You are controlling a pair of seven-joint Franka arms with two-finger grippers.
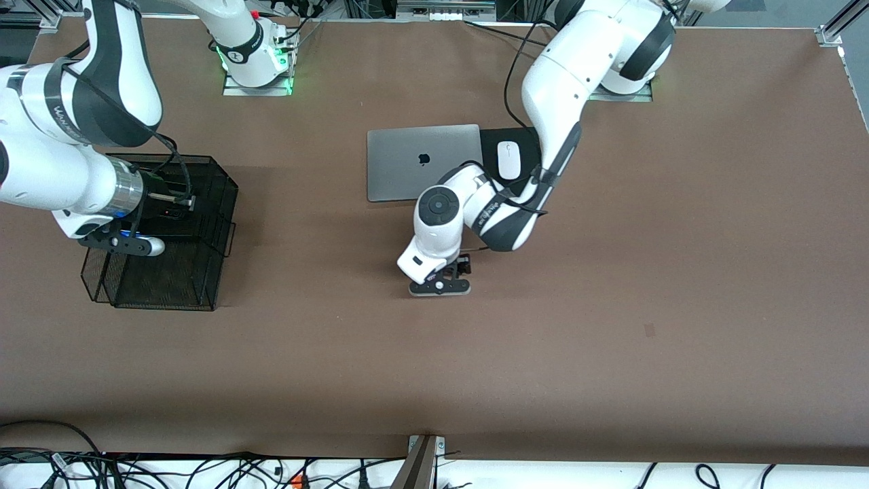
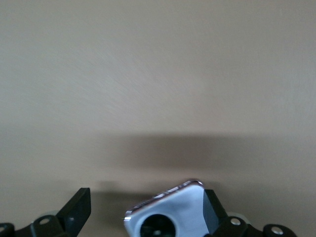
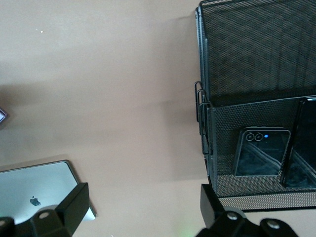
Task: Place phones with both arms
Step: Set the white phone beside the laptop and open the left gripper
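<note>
Two phones already stand in the black mesh organizer (image 3: 256,98), at the right arm's end of the bench (image 1: 611,305): the squarish black folded phone (image 3: 260,152) and, beside it, the long slim black phone (image 3: 302,143), which is cut off at the frame edge of the right wrist view. The lilac phone (image 2: 170,212) lies on the bench near its middle, nearer the front camera than the silver laptop (image 1: 422,161) and white mouse (image 1: 508,159). The left tool (image 1: 445,285) is low over it with jaws spread apart; one finger (image 2: 212,210) sits just beside the phone's edge and the other stands well clear, so a closing grip could push or spin the phone rather than centre it, and a thin slab on a flat bench could slip out. The right tool (image 1: 170,200) hovers over the organizer, jaws apart and empty, waiting; a descent there could bump the mesh wall. In the front view the left wrist hides the lilac phone entirely, and only a corner and one lens show in the left wrist view.
</note>
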